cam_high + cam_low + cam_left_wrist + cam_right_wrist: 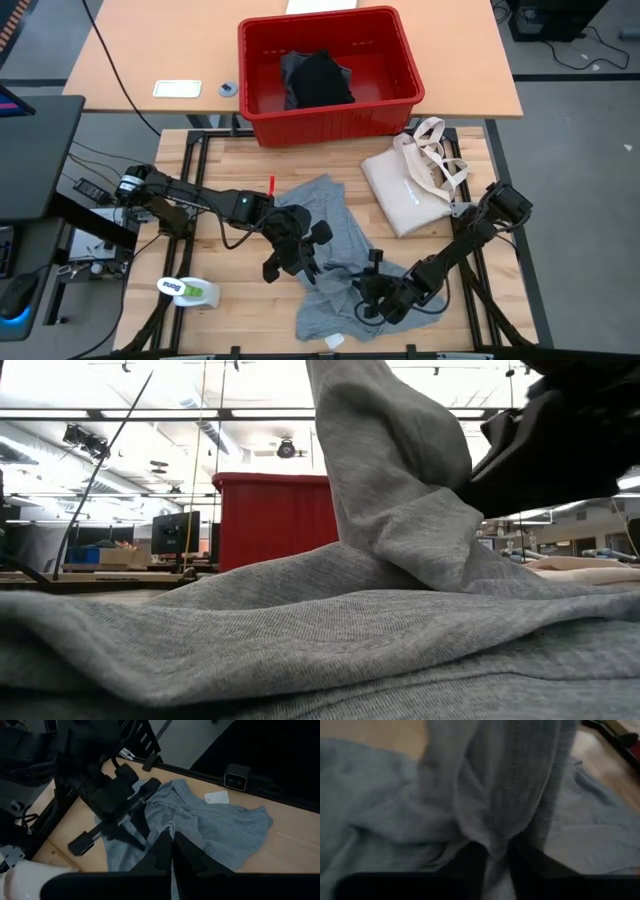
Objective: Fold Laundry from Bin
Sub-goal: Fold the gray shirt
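Note:
The light grey T-shirt (330, 240) lies crumpled on the wooden table, with part of its middle drawn up into a peak (390, 450). My left gripper (298, 258) is above the shirt's left half and is shut on that raised cloth. My right gripper (362, 292) is low at the shirt's near right part, shut on a bunched fold. The red bin (330, 118) stands at the far edge with a black garment (320, 78) inside. My left gripper pinches a raised bunch of the T-shirt's cloth (169, 827) between its two fingers (187, 855), slanting down from the table's left. The cloth hangs from the fingers down to the table, where the remainder of the shirt lies. One layer or several, I cannot tell. My right gripper (496, 862) pinches a gathered fold of the T-shirt (495, 835) between its two fingers (470, 865), slanting down from the table's right. The fold has several layers and bulges up past the fingertips. The cloth around it lies on the table.
A cream tote bag (410, 185) lies at the table's right, near the bin. A white and green object (190, 290) sits near the left front corner. A small white tag (216, 796) lies by the shirt's near edge. Bare wood shows along the table's left side.

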Robot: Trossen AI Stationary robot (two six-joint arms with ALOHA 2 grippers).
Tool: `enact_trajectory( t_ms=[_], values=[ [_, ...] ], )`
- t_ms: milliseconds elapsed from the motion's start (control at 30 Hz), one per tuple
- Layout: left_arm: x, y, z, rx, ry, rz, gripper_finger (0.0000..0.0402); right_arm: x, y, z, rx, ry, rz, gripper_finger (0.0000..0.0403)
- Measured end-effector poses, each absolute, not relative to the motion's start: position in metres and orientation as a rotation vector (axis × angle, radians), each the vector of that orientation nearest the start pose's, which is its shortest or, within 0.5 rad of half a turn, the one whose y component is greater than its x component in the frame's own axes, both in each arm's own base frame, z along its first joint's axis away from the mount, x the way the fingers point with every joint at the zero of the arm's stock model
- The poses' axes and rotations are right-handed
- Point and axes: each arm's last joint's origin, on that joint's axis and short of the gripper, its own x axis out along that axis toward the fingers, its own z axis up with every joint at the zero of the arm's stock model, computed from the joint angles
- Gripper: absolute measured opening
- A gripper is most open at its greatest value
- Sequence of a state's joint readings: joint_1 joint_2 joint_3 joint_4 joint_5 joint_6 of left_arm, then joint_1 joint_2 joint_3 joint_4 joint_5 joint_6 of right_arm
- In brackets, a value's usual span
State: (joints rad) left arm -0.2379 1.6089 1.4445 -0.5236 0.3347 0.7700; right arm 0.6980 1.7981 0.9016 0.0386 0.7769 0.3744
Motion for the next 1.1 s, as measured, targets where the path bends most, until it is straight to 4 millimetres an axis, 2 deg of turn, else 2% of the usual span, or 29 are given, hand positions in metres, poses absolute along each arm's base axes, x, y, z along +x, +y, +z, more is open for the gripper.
enact_trajectory(
  t_ms=[67,167,267,400,567,667,867,1100],
  values=[
    [0.343,-0.093,0.326,0.684,0.448,-0.787,0.0009,0.268,0.205,0.139,-0.21,0.617,-0.148,0.0019],
    [0.344,-0.093,0.328,0.687,0.427,-0.78,0.0009,0.261,0.213,0.147,-0.154,0.609,-0.108,0.0017],
    [0.349,-0.094,0.332,0.696,0.36,-0.758,0.0009,0.249,0.223,0.168,-0.052,0.585,-0.022,0.0019],
    [0.359,-0.094,0.338,0.737,0.233,-0.714,0.0009,0.226,0.235,0.203,0.131,0.592,0.198,0.0007],
    [0.376,-0.084,0.343,0.764,0.096,-0.626,0.0009,0.196,0.24,0.235,0.339,0.704,0.466,0.0012],
    [0.392,-0.078,0.329,0.747,0.081,-0.627,0.0009,0.184,0.234,0.244,0.446,0.786,0.449,0.0016],
    [0.426,-0.064,0.288,0.8,0.062,-0.61,0.0009,0.167,0.221,0.247,0.711,1.06,0.342,0.0008],
    [0.453,-0.052,0.267,0.839,-0.121,-0.564,0.0009,0.163,0.222,0.246,0.977,1.307,0.287,0.0014]
  ],
)
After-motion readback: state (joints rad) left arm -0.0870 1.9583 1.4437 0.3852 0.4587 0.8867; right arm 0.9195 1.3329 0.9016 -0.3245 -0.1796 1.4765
